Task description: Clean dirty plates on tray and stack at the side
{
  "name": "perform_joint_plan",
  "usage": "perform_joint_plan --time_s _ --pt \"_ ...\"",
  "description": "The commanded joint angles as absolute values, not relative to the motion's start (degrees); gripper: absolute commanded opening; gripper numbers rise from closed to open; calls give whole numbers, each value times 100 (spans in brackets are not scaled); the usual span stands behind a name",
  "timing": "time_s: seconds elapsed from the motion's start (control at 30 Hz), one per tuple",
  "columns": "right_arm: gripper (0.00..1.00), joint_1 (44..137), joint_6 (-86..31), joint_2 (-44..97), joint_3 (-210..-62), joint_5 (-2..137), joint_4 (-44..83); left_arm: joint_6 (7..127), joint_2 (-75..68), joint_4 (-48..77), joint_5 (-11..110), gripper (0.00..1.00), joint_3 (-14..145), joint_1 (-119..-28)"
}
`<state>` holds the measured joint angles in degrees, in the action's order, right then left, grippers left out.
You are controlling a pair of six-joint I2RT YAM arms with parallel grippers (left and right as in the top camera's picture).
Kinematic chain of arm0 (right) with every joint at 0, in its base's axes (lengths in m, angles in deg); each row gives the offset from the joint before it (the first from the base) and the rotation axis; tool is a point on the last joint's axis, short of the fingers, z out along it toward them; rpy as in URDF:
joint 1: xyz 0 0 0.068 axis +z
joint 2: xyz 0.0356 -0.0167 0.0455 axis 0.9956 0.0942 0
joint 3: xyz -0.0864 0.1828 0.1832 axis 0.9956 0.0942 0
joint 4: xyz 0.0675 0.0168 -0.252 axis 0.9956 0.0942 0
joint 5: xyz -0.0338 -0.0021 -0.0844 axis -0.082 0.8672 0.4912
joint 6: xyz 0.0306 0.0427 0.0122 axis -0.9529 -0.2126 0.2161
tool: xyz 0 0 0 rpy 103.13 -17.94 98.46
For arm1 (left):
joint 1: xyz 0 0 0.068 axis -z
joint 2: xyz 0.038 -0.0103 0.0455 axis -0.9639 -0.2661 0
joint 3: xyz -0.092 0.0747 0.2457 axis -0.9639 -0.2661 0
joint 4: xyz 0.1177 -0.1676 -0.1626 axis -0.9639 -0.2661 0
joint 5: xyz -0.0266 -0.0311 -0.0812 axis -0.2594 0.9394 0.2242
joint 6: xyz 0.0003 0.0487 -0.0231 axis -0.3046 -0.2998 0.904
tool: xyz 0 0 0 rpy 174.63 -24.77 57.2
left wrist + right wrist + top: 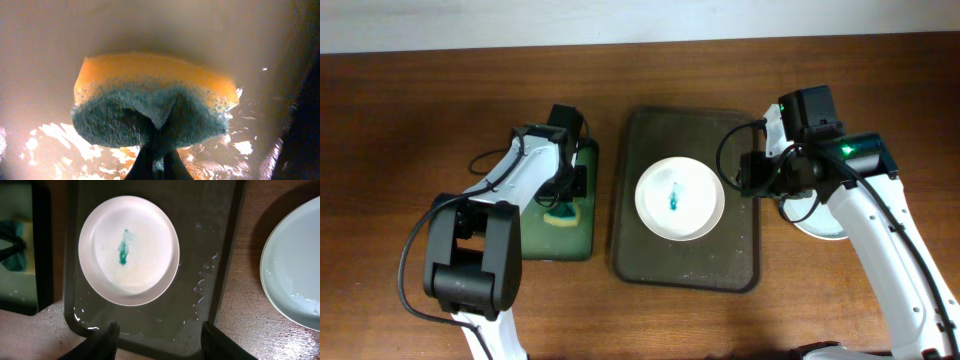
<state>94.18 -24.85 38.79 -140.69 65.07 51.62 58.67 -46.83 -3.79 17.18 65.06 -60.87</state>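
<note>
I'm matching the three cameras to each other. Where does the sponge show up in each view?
Overhead: the sponge is left of centre, lying in the green tray.
Left wrist: it fills the middle of the picture.
Right wrist: it sits at the far left edge, partly cut off.
Shared landmark: the green tray's pale liquid, which surrounds it in every view.
</note>
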Motion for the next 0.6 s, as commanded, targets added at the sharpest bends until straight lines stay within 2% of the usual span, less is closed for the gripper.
perform_joint_plan --time_s 0.0,0.57 --pt "54 9440 -2426 3906 -14080 6472 5160 5878 -4659 -735 1962 0 6976 -6096" --pt "53 9440 -2424 3906 -14080 6474 5201 5873 -4125 -1061 1958 0 7195 -6096"
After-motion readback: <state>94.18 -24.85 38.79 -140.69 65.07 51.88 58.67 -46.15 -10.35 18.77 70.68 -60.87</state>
